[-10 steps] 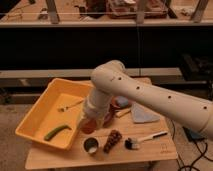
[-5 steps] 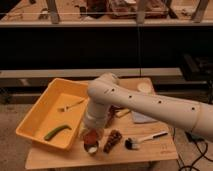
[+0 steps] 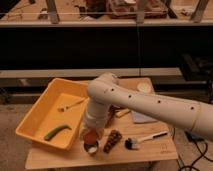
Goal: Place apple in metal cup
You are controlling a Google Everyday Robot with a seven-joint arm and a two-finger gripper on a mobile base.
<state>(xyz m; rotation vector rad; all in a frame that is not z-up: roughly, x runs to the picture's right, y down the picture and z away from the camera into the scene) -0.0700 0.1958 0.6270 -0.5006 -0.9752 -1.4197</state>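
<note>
Here, hand [image 3: 90, 141] holding apple [image 3: 91, 136] over metal cup [image 3: 92, 148], near table's [image 3: 150, 152] front edge, yellow tray [image 3: 37, 117] beside.

Premises present as a robot test lab or workshop. A small wooden surface [image 3: 150, 152] stands alone on bare floor, carrying a yellow bin [image 3: 37, 117], a brush [image 3: 145, 139] and loose test items. A long dark bench [image 3: 105, 45] spans the far side. Cabling [image 3: 200, 150] trails on the floor at near right. The white arm's claw [image 3: 91, 140] hangs over the surface's near edge.
</note>
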